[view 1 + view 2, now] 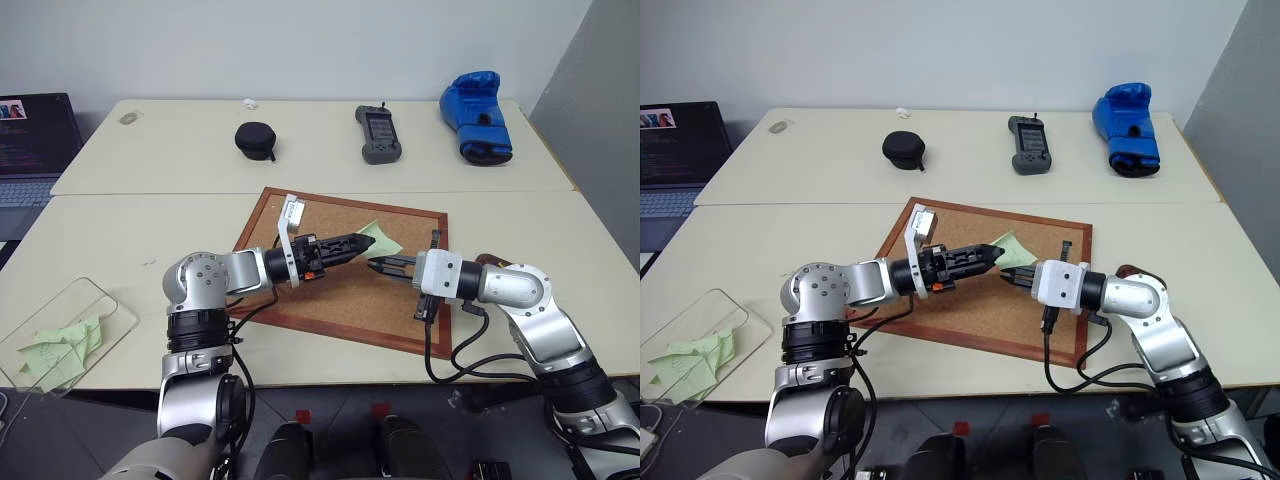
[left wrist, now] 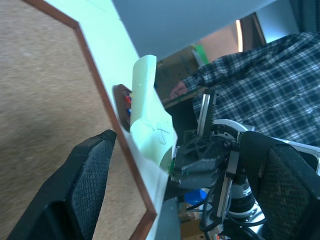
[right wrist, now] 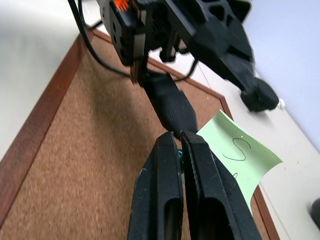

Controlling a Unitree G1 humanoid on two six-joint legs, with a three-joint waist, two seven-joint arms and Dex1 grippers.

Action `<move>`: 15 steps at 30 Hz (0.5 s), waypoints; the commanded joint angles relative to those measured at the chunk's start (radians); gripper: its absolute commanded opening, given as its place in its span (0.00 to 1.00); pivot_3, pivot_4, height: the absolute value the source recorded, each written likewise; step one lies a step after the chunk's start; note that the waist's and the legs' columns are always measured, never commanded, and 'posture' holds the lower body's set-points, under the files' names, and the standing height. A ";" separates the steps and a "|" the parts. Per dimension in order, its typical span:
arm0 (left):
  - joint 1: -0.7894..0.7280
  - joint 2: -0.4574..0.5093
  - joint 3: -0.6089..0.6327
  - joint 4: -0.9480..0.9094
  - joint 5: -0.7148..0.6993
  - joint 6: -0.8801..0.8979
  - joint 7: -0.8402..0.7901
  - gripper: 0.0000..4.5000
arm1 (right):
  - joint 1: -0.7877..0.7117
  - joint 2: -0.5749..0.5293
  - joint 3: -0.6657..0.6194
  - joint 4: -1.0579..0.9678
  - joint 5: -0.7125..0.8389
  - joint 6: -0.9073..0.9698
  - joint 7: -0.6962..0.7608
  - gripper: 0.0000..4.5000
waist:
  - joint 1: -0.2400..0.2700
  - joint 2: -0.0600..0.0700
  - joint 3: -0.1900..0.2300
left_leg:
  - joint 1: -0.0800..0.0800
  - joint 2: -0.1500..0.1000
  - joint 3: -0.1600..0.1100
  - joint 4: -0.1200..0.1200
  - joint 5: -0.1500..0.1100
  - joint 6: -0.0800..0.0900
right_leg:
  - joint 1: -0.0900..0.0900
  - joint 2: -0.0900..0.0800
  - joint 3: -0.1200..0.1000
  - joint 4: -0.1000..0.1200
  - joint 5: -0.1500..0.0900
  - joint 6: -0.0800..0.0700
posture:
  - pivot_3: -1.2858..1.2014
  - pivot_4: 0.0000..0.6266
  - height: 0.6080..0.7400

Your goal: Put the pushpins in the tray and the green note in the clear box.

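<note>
**Q:** Status of the note step?

**A:** Not complete. One green note (image 1: 380, 238) is in the air above the far half of the corkboard (image 1: 330, 300). The right gripper (image 1: 372, 264) is fully closed on its edge. A teal-green speck sits at the fingertips; it cannot be confirmed as a pin. The left gripper (image 1: 355, 243) is spread wide, one finger on either side of the note, gripping nothing.

**Q:** Destination?

**A:** The clear box (image 1: 110, 300), well to the left of the corkboard at the near table edge. It already contains crumpled green papers (image 1: 60, 345), at least two.

**Q:** Pushpin step?

**A:** The tray (image 2: 121, 100) lies just beside the corkboard's right edge. One red pin (image 2: 127, 98) is visible inside, with a bluish item next to it. The second pin is judged either there or at the right gripper's tips.

**Q:** Counts?

**A:** One corkboard, one tray, one box, one airborne note.
</note>
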 commanded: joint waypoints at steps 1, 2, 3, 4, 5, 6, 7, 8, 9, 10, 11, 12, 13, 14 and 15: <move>-0.014 -0.005 -0.011 -0.014 -0.023 -0.022 0.007 0.92 | -0.018 0.006 0.002 -0.059 -0.002 -0.005 -0.005 0.00 | 0.000 0.000 0.000 | 0.000 0.000 0.000 0.000 0.000 0.000 | 0.000 0.000 0.000 0.000 0.000 0.000 | 0.52 0.24 1.00; -0.014 -0.005 -0.011 -0.012 -0.024 -0.024 0.009 0.92 | -0.018 0.006 0.003 -0.061 -0.002 -0.005 -0.005 0.00 | 0.000 0.000 0.000 | 0.000 0.000 0.000 0.000 0.000 0.000 | 0.000 0.000 0.000 0.000 0.000 0.000 | 0.52 0.24 1.00; -0.012 -0.005 -0.013 -0.012 -0.027 -0.025 0.009 0.92 | -0.019 0.006 0.004 -0.065 -0.002 -0.004 -0.005 0.00 | 0.000 0.000 0.000 | 0.000 0.000 0.000 0.000 0.000 0.000 | 0.000 0.000 0.000 0.000 0.000 0.000 | 0.52 0.24 1.00; -0.008 -0.006 -0.016 -0.015 -0.029 -0.028 0.008 0.92 | -0.018 0.007 0.006 -0.071 -0.002 -0.002 -0.005 0.00 | 0.000 0.000 0.000 | 0.000 0.000 0.000 0.000 0.000 0.000 | 0.000 0.000 0.000 0.000 0.000 0.000 | 0.52 0.24 1.00; -0.005 -0.007 -0.019 -0.017 -0.031 -0.031 0.007 0.92 | -0.017 0.008 0.007 -0.075 -0.002 -0.001 -0.005 0.00 | 0.000 0.000 0.000 | 0.000 0.000 0.000 0.000 0.000 0.000 | 0.000 0.000 0.000 0.000 0.000 0.000 | 0.52 0.24 1.00; -0.002 -0.008 -0.022 -0.018 -0.034 -0.034 0.007 0.88 | -0.017 0.009 0.009 -0.078 -0.002 0.001 -0.005 0.00 | 0.000 0.000 0.000 | 0.000 0.000 0.000 0.000 0.000 0.000 | 0.000 0.000 0.000 0.000 0.000 0.000 | 0.52 0.24 1.00; -0.001 -0.008 -0.023 -0.018 -0.035 -0.037 0.007 0.84 | -0.019 0.010 0.009 -0.080 -0.001 0.002 -0.005 0.00 | 0.000 0.000 0.000 | 0.000 0.000 0.000 0.000 0.000 0.000 | 0.000 0.000 0.000 0.000 0.000 0.000 | 0.52 0.24 1.00; -0.001 -0.009 -0.024 -0.017 -0.037 -0.040 0.008 0.84 | -0.020 0.010 0.010 -0.081 -0.001 0.002 -0.005 0.00 | 0.000 0.000 0.000 | 0.000 0.000 0.000 0.000 0.000 0.000 | 0.000 0.000 0.000 0.000 0.000 0.000 | 0.52 0.24 1.00; -0.001 -0.010 -0.023 -0.015 -0.038 -0.043 0.008 0.78 | -0.021 0.010 0.010 -0.081 -0.001 0.002 -0.005 0.00 | 0.000 0.000 0.000 | 0.000 0.000 0.000 0.000 0.000 0.000 | 0.000 0.000 0.000 0.000 0.000 0.000 | 0.52 0.24 1.00; -0.004 -0.009 -0.020 -0.011 -0.039 -0.047 0.008 0.73 | -0.023 0.009 0.009 -0.081 0.001 0.002 -0.004 0.00 | 0.000 0.000 0.000 | 0.000 0.000 0.000 0.000 0.000 0.000 | 0.000 0.000 0.000 0.000 0.000 0.000 | 0.52 0.24 1.00; -0.007 -0.009 -0.016 -0.006 -0.040 -0.051 0.008 0.70 | -0.025 0.009 0.009 -0.081 0.002 0.003 -0.004 0.00 | 0.000 0.000 0.000 | 0.000 0.000 0.000 0.000 0.000 0.000 | 0.000 0.000 0.000 0.000 0.000 0.000 | 0.52 0.24 1.00; -0.010 -0.009 -0.013 -0.002 -0.042 -0.053 0.008 0.67 | -0.027 0.009 0.009 -0.081 0.003 0.004 -0.004 0.00 | 0.000 0.000 0.000 | 0.000 0.000 0.000 0.000 0.000 0.000 | 0.000 0.000 0.000 0.000 0.000 0.000 | 0.52 0.24 1.00; -0.011 -0.008 -0.011 0.000 -0.043 -0.054 0.009 0.62 | -0.028 0.008 0.009 -0.081 0.004 0.006 -0.003 0.00 | 0.000 0.000 0.000 | 0.000 0.000 0.000 0.000 0.000 0.000 | 0.000 0.000 0.000 0.000 0.000 0.000 | 0.52 0.24 1.00; -0.013 -0.009 -0.010 0.001 -0.044 -0.056 0.010 0.59 | -0.029 0.009 0.010 -0.082 0.005 0.008 -0.003 0.00 | 0.000 0.000 0.000 | 0.000 0.000 0.000 0.000 0.000 0.000 | 0.000 0.000 0.000 0.000 0.000 0.000 | 0.52 0.24 1.00; -0.015 -0.009 -0.008 0.004 -0.045 -0.060 0.011 0.55 | -0.031 0.010 0.010 -0.081 0.006 0.009 -0.003 0.00 | 0.000 0.000 0.000 | 0.000 0.000 0.000 0.000 0.000 0.000 | 0.000 0.000 0.000 0.000 0.000 0.000 | 0.52 0.24 1.00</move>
